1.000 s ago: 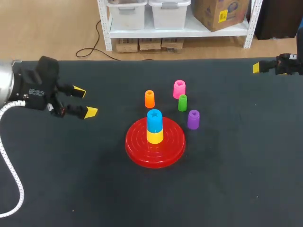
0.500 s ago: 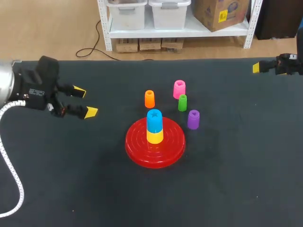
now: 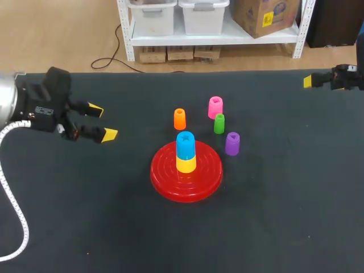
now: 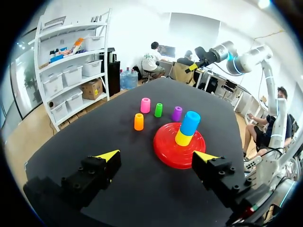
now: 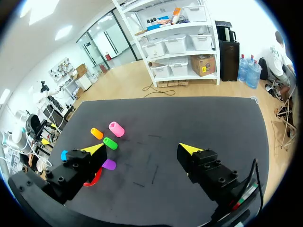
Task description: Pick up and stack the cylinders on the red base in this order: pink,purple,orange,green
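The red base (image 3: 165,177) lies mid-table with a blue cylinder (image 3: 185,144) stacked on a yellow one (image 3: 186,164). Behind it stand the orange (image 3: 180,119), pink (image 3: 215,107), green (image 3: 219,123) and purple (image 3: 232,143) cylinders, each on the table. My left gripper (image 3: 102,122) hangs open at the left, well clear of them. My right gripper (image 3: 318,81) is open at the far right back edge. The left wrist view has its gripper (image 4: 157,156) empty, the base (image 4: 165,151) and the pink cylinder (image 4: 145,105) ahead. The right wrist gripper (image 5: 141,149) is empty too, the pink cylinder (image 5: 116,128) far ahead.
The black table (image 3: 273,216) carries nothing besides the base and the cylinders. The four loose cylinders stand close together, a few centimetres apart, just behind and to the right of the base.
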Motion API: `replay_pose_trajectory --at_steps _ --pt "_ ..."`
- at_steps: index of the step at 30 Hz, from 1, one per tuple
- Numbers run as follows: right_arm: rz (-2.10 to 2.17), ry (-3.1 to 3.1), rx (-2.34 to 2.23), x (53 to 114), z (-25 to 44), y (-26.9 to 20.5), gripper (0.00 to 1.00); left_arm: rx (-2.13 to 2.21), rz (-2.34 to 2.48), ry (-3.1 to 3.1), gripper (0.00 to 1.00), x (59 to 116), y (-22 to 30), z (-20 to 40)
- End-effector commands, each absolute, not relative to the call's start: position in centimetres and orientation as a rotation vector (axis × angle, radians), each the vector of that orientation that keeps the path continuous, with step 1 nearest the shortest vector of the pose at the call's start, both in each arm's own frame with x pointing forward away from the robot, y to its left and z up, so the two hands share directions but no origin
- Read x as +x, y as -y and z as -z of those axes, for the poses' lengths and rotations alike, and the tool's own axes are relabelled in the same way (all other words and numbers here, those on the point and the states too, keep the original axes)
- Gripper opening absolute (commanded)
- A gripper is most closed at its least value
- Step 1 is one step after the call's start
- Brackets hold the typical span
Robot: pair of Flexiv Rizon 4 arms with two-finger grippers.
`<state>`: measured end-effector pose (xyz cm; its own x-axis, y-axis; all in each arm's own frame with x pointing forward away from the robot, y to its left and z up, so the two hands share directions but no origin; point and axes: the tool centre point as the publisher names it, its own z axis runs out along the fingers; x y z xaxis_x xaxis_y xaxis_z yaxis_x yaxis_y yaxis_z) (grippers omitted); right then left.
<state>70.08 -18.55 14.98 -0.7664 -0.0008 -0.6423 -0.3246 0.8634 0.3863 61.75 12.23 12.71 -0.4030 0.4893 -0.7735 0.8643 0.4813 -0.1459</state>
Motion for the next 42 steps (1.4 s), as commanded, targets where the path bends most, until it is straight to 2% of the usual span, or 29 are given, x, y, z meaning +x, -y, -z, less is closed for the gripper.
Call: replay_pose_trajectory --at_steps 1,12,22,30,42 --pt "-0.669 -2.388 -0.244 70.5 -14.9 18.0 1.00 1.111 0.721 -2.049 1.00 61.7 -12.4 -12.6" --pt "-0.429 -2.567 -0.412 76.2 -14.9 10.2 1.00 1.111 0.721 -2.049 1.00 61.7 -12.4 -12.6" --pt "-0.333 -2.711 -0.592 78.5 -11.1 2.3 1.00 1.111 0.721 -2.049 1.00 61.7 -12.4 -12.6" --pt "-0.322 -2.788 -0.606 78.5 -7.4 -0.3 1.00 1.111 0.721 -2.049 1.00 61.7 -12.4 -12.6" --pt "-0.184 -2.858 -0.642 79.1 -4.5 -1.5 1.00 1.111 0.721 -2.049 1.00 61.7 -12.4 -12.6"
